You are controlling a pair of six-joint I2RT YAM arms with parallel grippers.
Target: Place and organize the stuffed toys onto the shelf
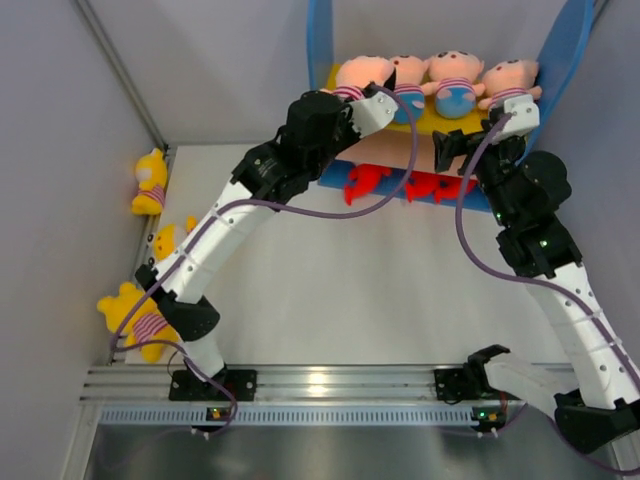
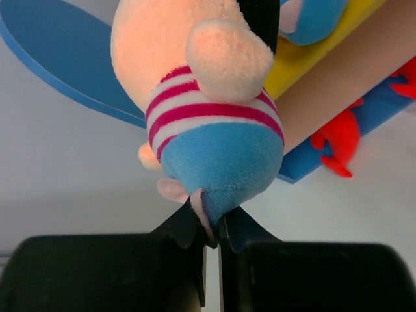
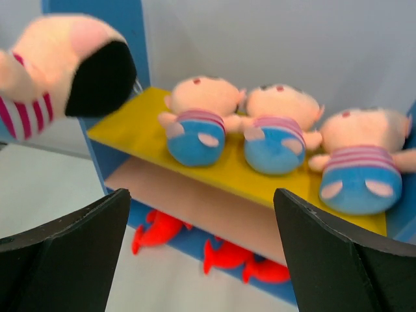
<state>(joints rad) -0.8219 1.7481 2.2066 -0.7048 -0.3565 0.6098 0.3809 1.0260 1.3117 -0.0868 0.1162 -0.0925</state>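
My left gripper [image 2: 212,227] was pinched almost fully closed on only a small fold at the bottom of a boy doll's [image 2: 208,110] blue shorts, so the whole toy hung off that one nip of fabric. The doll was up at the left end of the shelf's [image 1: 318,40] yellow board [image 3: 130,127], close to the blue side panel, and I could not tell whether any of it rested on the board. Three more boy dolls [image 3: 279,127] sat in a row along the board, and red sharks [image 3: 156,231] lay on the base below. My worry was the thin grip: a quick swing could pull the fabric free and drop the doll off the front edge. Pushing in off-line could catch its head on the panel or shove the nearest seated doll along the row. My right gripper [image 3: 200,195] was wide open, holding nothing, and faced the shelf front from just beside it, so I judged the two arms could crowd each other there.
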